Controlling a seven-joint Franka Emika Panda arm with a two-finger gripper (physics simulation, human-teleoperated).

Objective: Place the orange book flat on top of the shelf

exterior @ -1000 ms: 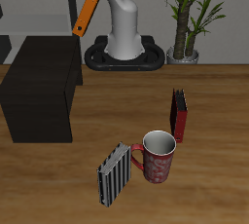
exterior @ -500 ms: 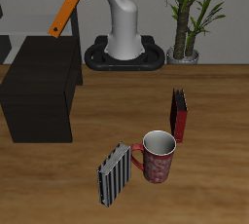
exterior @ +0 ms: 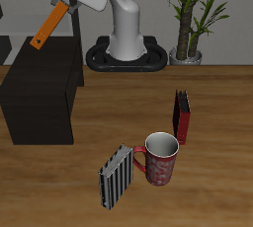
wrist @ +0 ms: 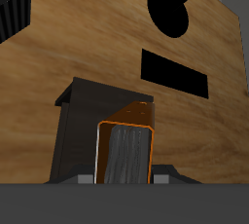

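Observation:
The orange book (exterior: 48,26) hangs tilted in the air above the back part of the shelf (exterior: 40,88), a low black cabinet with a flat top. My gripper (exterior: 61,6) is shut on the book's upper end. In the wrist view the orange book (wrist: 126,152) fills the space between my fingers, with its pale page edges showing, and the shelf (wrist: 92,121) lies below it.
A red patterned mug (exterior: 161,158) stands near the table's front, with a black-and-white striped book (exterior: 118,177) beside it and a dark red-and-black book (exterior: 182,116) behind it. A potted plant (exterior: 191,14) and the robot's base (exterior: 128,48) stand at the back.
My gripper has carried the orange book sideways from near the robot's base to above the shelf, and slightly lower.

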